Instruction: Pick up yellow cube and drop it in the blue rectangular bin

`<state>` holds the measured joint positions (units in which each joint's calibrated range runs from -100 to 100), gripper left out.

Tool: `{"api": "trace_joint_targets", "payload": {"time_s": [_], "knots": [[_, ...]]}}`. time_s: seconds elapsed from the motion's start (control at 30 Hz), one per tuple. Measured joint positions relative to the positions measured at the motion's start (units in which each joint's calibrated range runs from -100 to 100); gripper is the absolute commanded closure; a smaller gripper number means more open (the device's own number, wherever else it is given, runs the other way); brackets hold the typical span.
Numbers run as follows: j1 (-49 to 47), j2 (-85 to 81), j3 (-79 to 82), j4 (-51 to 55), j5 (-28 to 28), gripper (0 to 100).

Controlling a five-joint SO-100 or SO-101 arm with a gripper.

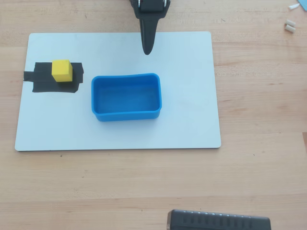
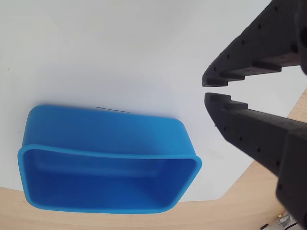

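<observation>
The yellow cube (image 1: 62, 70) sits on a black tape patch (image 1: 45, 86) at the left of the white board in the overhead view. It is out of the wrist view. The blue rectangular bin (image 1: 127, 115) stands empty at the board's middle, to the right of the cube. It also shows in the wrist view (image 2: 105, 129) at the lower left. My gripper (image 1: 147, 51) hangs over the board's far edge, above the bin and well right of the cube. In the wrist view the gripper (image 2: 211, 91) is empty, its jaws nearly together with a thin gap at the tips.
The white board (image 1: 187, 96) lies on a wooden table (image 1: 259, 167). A dark ribbed object (image 1: 218, 223) sits at the table's near edge. Small white bits (image 1: 289, 25) lie at the top right corner.
</observation>
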<state>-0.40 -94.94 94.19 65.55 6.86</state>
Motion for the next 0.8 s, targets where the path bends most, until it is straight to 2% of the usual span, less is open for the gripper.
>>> {"api": "trace_joint_targets", "payload": {"time_s": [0.4, 0.6, 0.8], "knots": [[-0.56, 0.00, 0.00, 0.27, 0.05, 100], [0.56, 0.00, -0.30, 1.77, 2.34, 100], [3.81, 12.61, -14.93, 3.80, 3.91, 100]]}}
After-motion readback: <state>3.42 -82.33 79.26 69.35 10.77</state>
